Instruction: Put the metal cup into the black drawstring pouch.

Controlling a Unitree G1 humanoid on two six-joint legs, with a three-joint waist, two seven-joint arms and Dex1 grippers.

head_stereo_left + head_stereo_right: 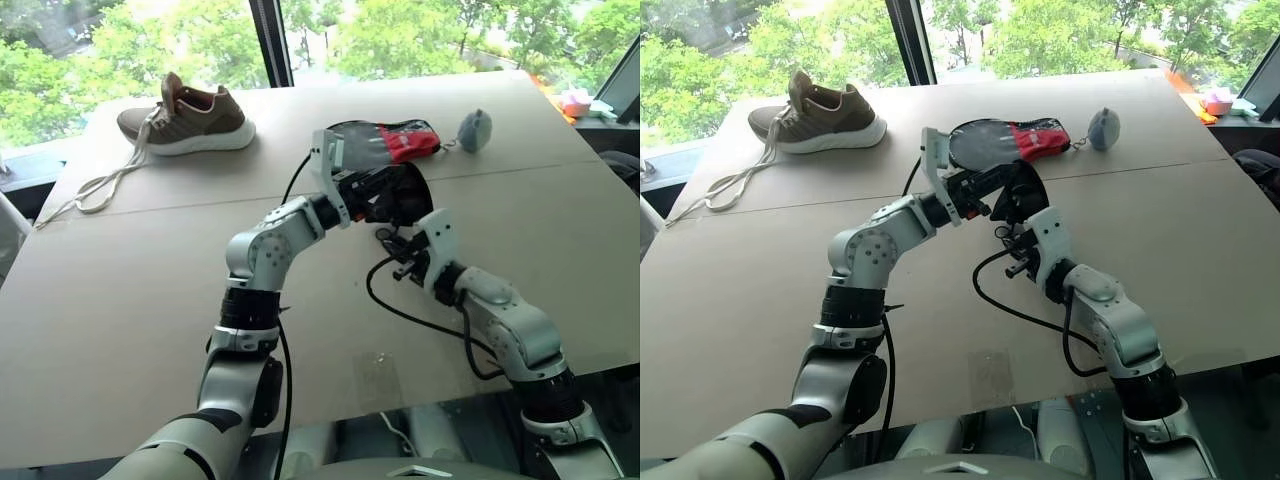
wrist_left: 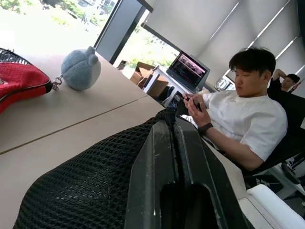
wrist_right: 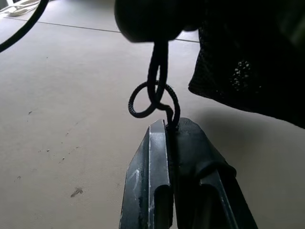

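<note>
The black drawstring pouch [image 1: 402, 196] hangs above the middle of the table, held up off the surface. My left gripper [image 1: 368, 190] is shut on its mesh fabric [image 2: 90, 186], which bunches beside the closed fingers [image 2: 162, 157]. Just below and in front of the pouch, my right gripper [image 3: 167, 125] is shut on the thin black drawstring cord [image 3: 153, 98], which loops down from the pouch's edge [image 3: 248, 57]. The same gripper [image 1: 393, 242] sits under the pouch in the left eye view. The metal cup is hidden.
A brown shoe [image 1: 188, 120] with long laces lies at the back left. A black-and-red case [image 1: 392, 140] and a small grey plush ball [image 1: 474, 130] lie behind the pouch. A black cable [image 1: 425, 318] runs along my right arm. A seated person [image 2: 248, 114] is beyond the table's right edge.
</note>
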